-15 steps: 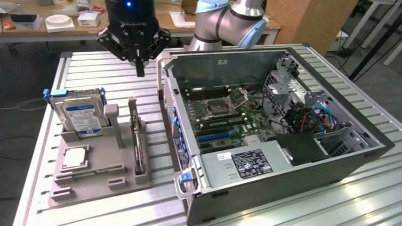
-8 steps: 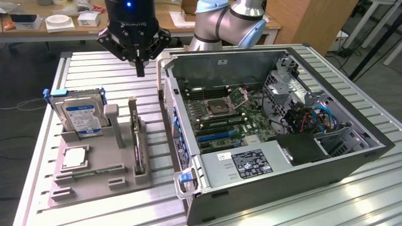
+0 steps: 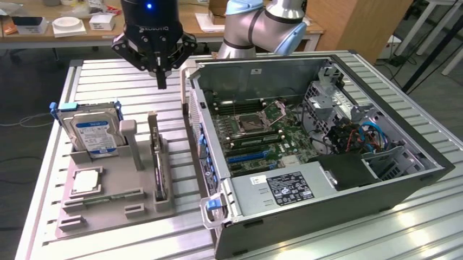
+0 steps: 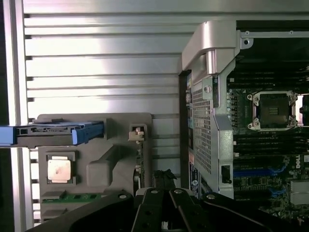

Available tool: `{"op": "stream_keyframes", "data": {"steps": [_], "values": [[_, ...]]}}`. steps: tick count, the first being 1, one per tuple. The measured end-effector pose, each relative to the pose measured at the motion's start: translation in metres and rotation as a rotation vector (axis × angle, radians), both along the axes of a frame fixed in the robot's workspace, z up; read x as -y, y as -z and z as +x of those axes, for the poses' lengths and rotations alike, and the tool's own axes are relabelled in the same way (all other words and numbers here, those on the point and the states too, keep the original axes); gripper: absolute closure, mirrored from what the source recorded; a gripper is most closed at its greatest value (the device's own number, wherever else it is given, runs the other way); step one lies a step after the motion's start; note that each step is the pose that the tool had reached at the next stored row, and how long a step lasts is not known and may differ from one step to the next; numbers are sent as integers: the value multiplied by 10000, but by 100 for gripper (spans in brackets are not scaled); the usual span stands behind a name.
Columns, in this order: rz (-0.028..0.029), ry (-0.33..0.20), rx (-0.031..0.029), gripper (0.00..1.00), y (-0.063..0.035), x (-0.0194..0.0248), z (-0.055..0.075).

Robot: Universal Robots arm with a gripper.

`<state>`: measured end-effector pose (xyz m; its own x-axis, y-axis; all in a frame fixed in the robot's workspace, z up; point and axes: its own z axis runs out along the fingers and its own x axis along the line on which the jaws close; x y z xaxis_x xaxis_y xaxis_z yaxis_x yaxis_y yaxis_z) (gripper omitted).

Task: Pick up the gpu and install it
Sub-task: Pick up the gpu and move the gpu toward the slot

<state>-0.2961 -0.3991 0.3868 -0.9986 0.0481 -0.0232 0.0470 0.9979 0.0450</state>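
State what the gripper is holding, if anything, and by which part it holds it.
Nothing is held. The gripper hangs shut in the air, apart from the gpu, which stands on edge in the grey holder.

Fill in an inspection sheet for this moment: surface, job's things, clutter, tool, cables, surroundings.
Surface: slatted metal table, bearing a grey holder and an open computer case.
Job's things: graphics card standing on edge in the holder, untouched.
Clutter: hard drive upright, chip flat, both in the holder.
Tool: tool shut, empty, above the table.
Cables: blue cables inside the case.
Surroundings: wooden desk behind.
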Motion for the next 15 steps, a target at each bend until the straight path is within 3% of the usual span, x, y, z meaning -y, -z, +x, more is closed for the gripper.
{"op": "stream_keyframes", "data": {"steps": [8,15], "values": [[0,-290,0,89,25,0,0],[0,-851,0,89,56,2,0]]}}
